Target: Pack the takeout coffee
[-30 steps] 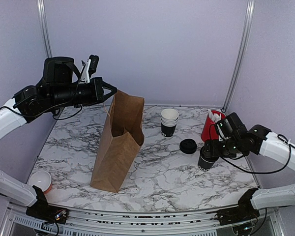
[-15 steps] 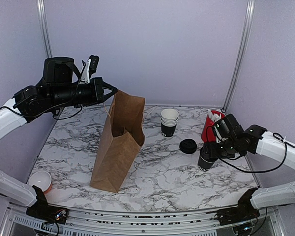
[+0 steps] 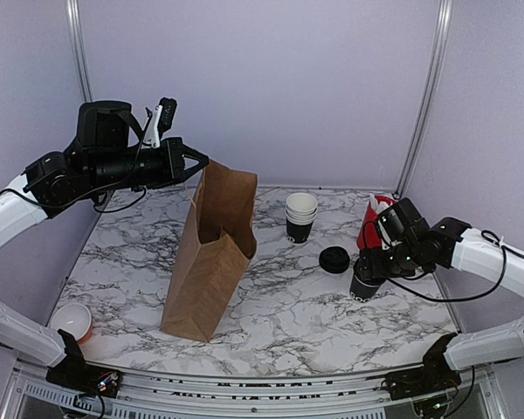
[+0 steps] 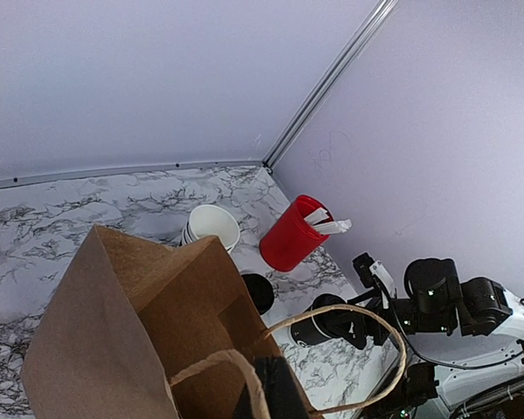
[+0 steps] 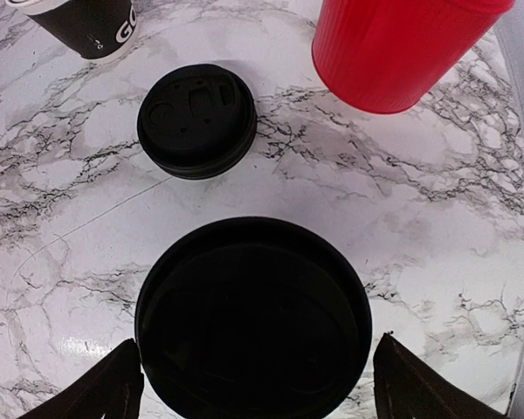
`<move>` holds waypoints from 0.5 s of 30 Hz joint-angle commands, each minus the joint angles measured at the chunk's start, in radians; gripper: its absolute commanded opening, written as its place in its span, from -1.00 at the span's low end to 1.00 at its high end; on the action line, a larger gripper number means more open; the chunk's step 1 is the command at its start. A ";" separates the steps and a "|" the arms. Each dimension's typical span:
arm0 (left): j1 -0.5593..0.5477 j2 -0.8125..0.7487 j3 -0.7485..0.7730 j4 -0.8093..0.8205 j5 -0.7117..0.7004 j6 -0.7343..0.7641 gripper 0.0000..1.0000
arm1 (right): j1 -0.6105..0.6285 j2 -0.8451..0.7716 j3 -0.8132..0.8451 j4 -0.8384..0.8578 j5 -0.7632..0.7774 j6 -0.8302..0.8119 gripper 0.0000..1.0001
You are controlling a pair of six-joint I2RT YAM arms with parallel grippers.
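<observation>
My left claw point(image 3: 196, 162) is clenched on the top edge of an open brown paper bag point(image 3: 211, 253). My right claw point(image 3: 367, 266) is spread wide, one finger on each side of the black coffee cup point(image 5: 253, 319), lid on; I cannot tell if the fingers touch it. Just ahead of that claw lies a loose black lid point(image 5: 196, 120). Ahead to the right, a red cup point(image 5: 402, 48) holds white sticks point(image 4: 323, 223).

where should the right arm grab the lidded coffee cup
Likely around the side wall of the lidded coffee cup, just below its lid, jaws either side from above: it stands upright and round, and the flat lid offers no pinch.
</observation>
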 commanded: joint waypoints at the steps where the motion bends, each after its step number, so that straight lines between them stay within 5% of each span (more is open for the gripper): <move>1: -0.003 0.003 0.021 0.045 0.016 0.004 -1.00 | 0.001 0.008 0.061 -0.016 0.045 -0.018 0.78; 15: -0.003 -0.002 0.012 0.047 0.014 0.004 -1.00 | 0.032 0.029 0.053 0.000 0.028 -0.003 0.67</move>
